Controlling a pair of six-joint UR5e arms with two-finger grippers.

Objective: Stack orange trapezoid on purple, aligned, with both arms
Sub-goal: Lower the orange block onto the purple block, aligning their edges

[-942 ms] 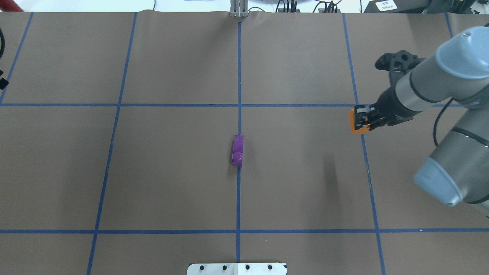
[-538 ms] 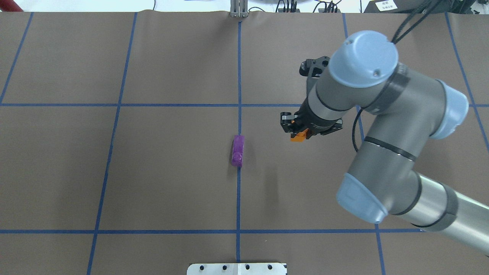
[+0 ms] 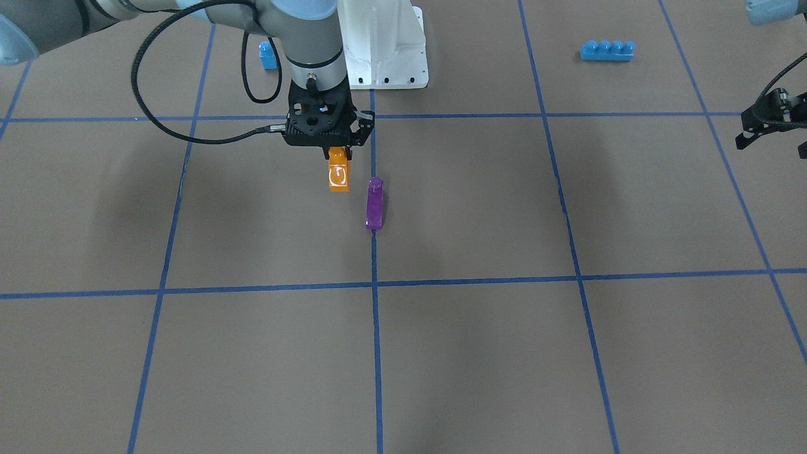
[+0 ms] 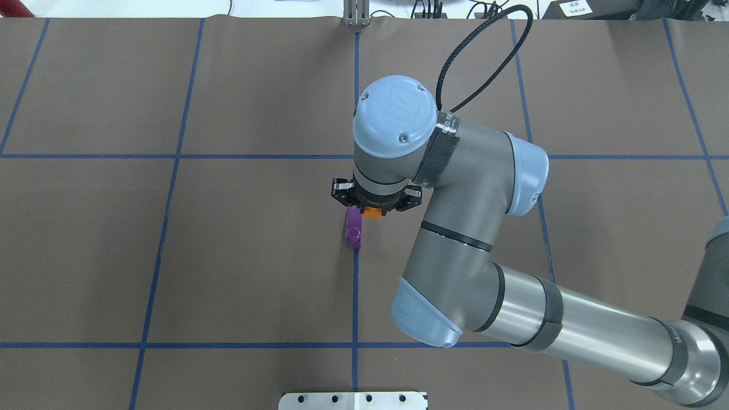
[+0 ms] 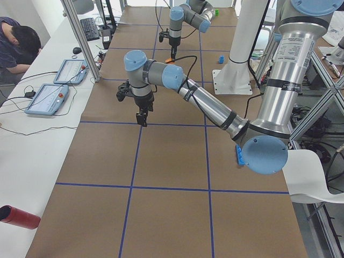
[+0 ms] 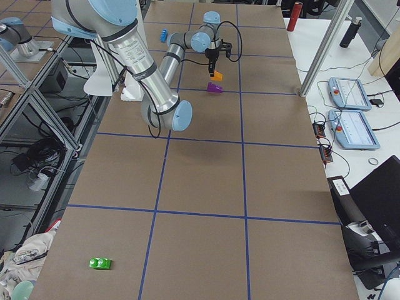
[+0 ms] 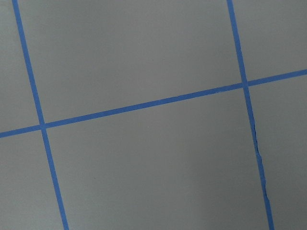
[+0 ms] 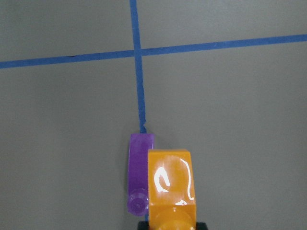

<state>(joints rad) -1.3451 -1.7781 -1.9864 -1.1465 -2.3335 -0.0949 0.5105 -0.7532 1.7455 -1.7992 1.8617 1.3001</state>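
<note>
My right gripper (image 3: 338, 153) is shut on the orange trapezoid (image 3: 338, 176) and holds it above the table, stud side towards the front camera. The purple block (image 3: 374, 203) lies on the centre tape line, just beside and below the orange one. In the overhead view the orange block (image 4: 373, 213) peeks out under the wrist, right of the purple block (image 4: 354, 230). The right wrist view shows orange (image 8: 170, 184) overlapping the right side of purple (image 8: 139, 172). My left gripper (image 3: 774, 120) hangs far off at the table's side, cut by the frame edge; it is open.
A long blue four-stud brick (image 3: 607, 50) and a small blue block (image 3: 268, 55) lie near the white robot base (image 3: 383, 57). A green block (image 6: 100, 263) lies far down the table. An operator (image 5: 19, 45) sits at the side desk.
My right arm has swung from the table's right side to the centre, carrying the orange trapezoid to just beside the purple block. The purple block has not moved.
</note>
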